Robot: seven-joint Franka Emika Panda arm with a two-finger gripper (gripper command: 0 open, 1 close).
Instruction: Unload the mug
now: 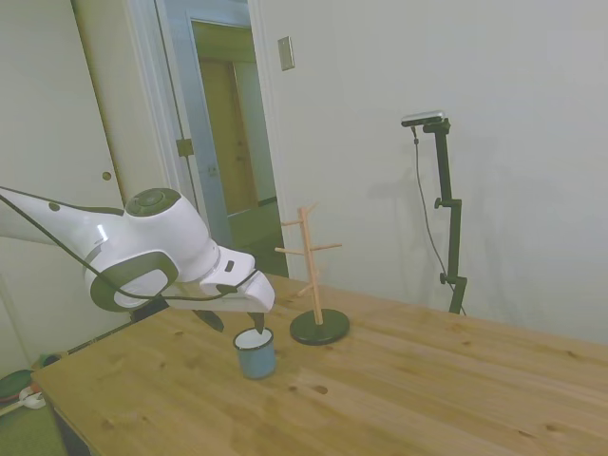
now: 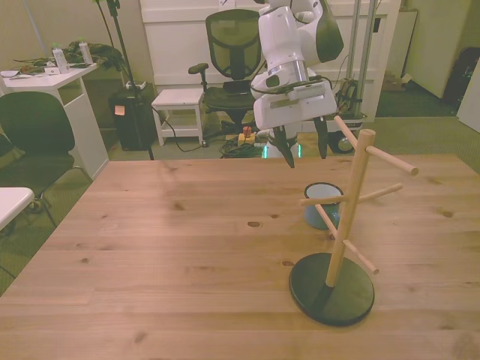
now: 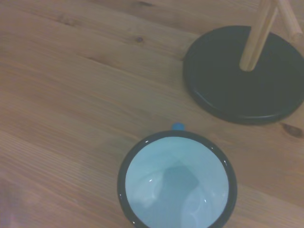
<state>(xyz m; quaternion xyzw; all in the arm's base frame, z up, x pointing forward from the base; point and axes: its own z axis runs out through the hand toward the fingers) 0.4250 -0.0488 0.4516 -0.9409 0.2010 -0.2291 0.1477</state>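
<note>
Your jaws [image 2: 302,152] hang open and empty above the blue enamel mug [image 1: 256,352], upright on the counter [image 1: 427,389]; the peg stand [image 1: 318,323] sits at its two o'clock in the side view.

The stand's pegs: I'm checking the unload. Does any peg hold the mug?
None. All pegs of the wooden stand are bare; the mug stands upright on the table beside its base.
</note>
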